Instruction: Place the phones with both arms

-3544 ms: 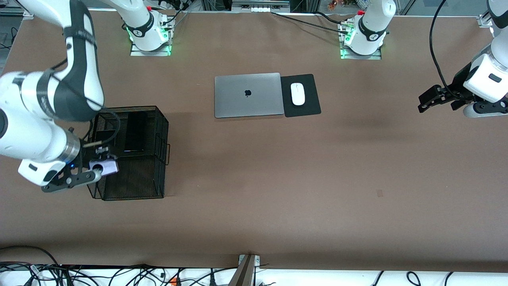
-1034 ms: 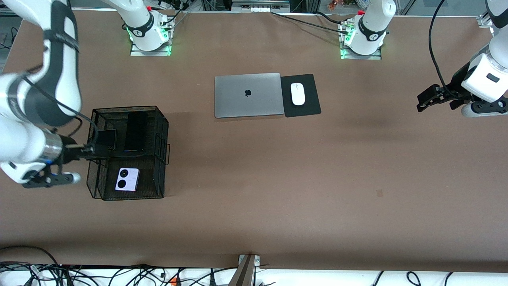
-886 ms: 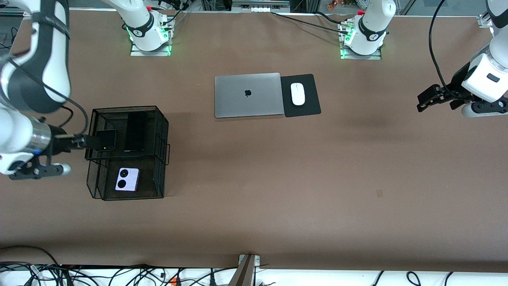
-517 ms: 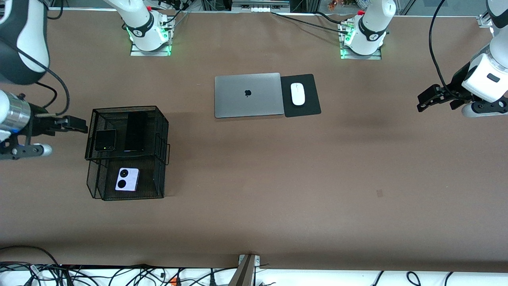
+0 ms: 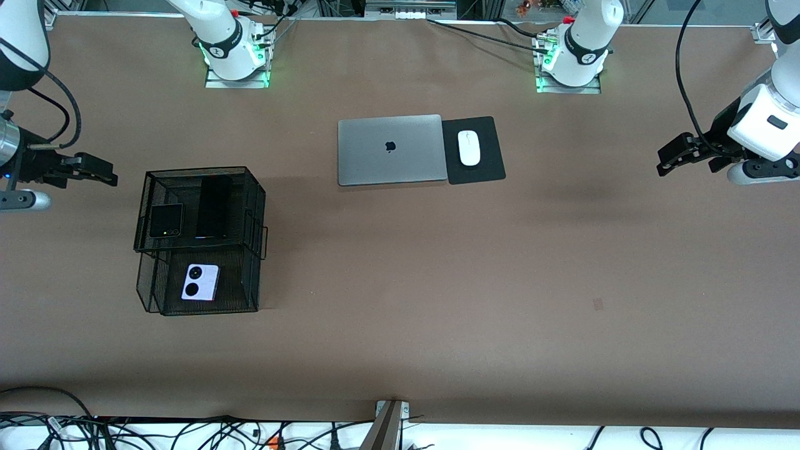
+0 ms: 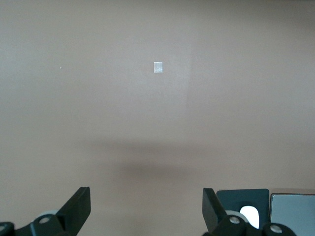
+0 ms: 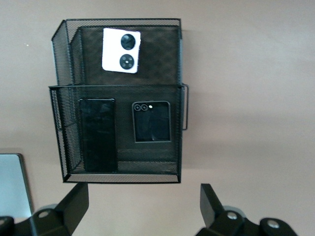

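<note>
A black mesh two-tier basket (image 5: pixel 253 206) stands toward the right arm's end of the table and holds all three phones. The black flip phone (image 5: pixel 165 220) and the slim black slab phone (image 5: pixel 213 206) lie side by side in the upper tier. The lilac-white flip phone (image 5: pixel 200 282) lies in the lower tier, nearer the front camera. The right wrist view shows the basket (image 7: pixel 118 20) with the lilac-white phone (image 7: pixel 121 50), slab (image 7: pixel 98 133) and black flip phone (image 7: pixel 151 121). My right gripper (image 5: pixel 100 173) (image 7: pixel 142 206) is open and empty beside the basket. My left gripper (image 5: pixel 667 159) (image 6: pixel 146 209) is open and empty over bare table.
A closed grey laptop (image 5: pixel 390 150) lies mid-table near the bases, with a white mouse (image 5: pixel 469 148) on a black pad (image 5: pixel 484 169) beside it. The pad and laptop also show in the left wrist view (image 6: pixel 246 199). A small pale mark (image 6: pixel 158 67) is on the table.
My right gripper let go of the lilac-white phone into the basket's lower tier, then drew away from the basket toward the table's end and the bases. The left arm has barely moved.
</note>
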### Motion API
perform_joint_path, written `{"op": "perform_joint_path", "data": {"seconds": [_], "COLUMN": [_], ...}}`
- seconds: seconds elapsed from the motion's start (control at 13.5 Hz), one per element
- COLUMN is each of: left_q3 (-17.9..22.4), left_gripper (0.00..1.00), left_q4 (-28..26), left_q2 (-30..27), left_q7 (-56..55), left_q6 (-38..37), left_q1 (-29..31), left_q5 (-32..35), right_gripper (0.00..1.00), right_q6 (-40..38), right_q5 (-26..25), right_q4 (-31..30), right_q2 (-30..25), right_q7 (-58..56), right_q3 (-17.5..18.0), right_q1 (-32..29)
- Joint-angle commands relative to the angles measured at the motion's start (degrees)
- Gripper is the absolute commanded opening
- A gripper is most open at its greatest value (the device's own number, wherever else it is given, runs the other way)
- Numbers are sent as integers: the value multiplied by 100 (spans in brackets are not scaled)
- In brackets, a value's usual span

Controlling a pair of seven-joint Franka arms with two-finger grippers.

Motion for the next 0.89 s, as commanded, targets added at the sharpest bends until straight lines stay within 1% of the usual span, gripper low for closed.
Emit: {"op": "perform_joint_path", "data": {"seconds": [0.0,0.22,0.44,0.81], "left_q3": [-6,-6,-6,-6], "left_gripper": [100,100,100,100], "left_q4": [173,173,173,173], "left_q2": [55,55,55,55], "left_q7": [97,97,97,97], "left_q6": [-156,-156,-156,-164], "left_q1": [12,4,12,12], "left_q5": [11,11,11,11], "right_gripper": [100,100,100,100], "right_q6": [28,-8,-17,-113], "right_q5": [-223,-294,-294,-241], "right_q4": [-232,-241,-241,-188], "right_q2": [-390,-523,-558,-558], "right_q7": [360,492,712,739], "right_q3": [206,206,232,232], "right_q1": [-165,-148,-121,-121]}}
